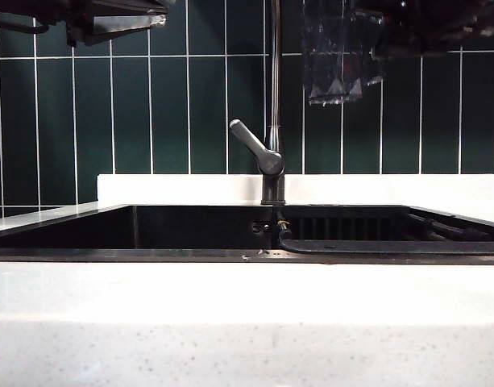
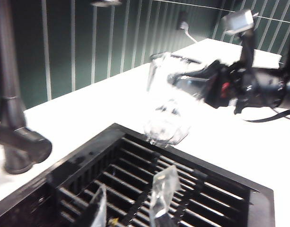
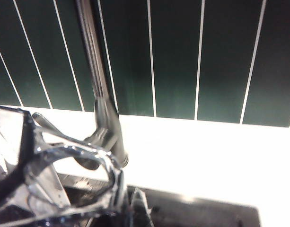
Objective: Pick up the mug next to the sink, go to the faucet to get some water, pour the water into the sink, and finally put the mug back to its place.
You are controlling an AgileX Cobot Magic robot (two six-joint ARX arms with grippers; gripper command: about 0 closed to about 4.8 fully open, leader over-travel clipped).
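Right, from my exterior camera the nearest thing is the white speckled counter (image 1: pixel 247 339) filling the six o'clock half of the picture, and just beyond it the black sink (image 1: pixel 190 230) runs across the middle, its ribbed rack (image 1: pixel 351 230) showing toward three o'clock. Behind the basin, dead centre, the faucet (image 1: pixel 272 121) stands upright on its short base, with the grey lever handle (image 1: pixel 251 145) angled out toward ten o'clock. Farther back is the dark green tiled wall (image 1: pixel 150 113). Up at one o'clock I see the mug (image 1: pixel 335 52) held high above the rack side of the sink, just right of the faucet pipe, with the right gripper (image 1: pixel 408 28) dark against the top edge beside it. The left gripper (image 1: pixel 110 20) hangs at eleven o'clock, well apart from the mug. On my left wrist camera, its clear fingertips (image 2: pixel 163 189) stand parted with nothing between them, so it is released, hovering to the left of the rack (image 2: pixel 159 184); beyond it the mug (image 2: pixel 166 104) is clamped in the right gripper (image 2: pixel 201 82) over the far rim of the sink (image 2: pixel 263 198), the faucet (image 2: pixel 12 104) off at nine o'clock. On my right wrist camera, the right gripper is grasping the mug (image 3: pixel 64 175), the glass rim close up, with the faucet (image 3: pixel 100 94) just behind it and the counter (image 3: pixel 206 156) beyond.
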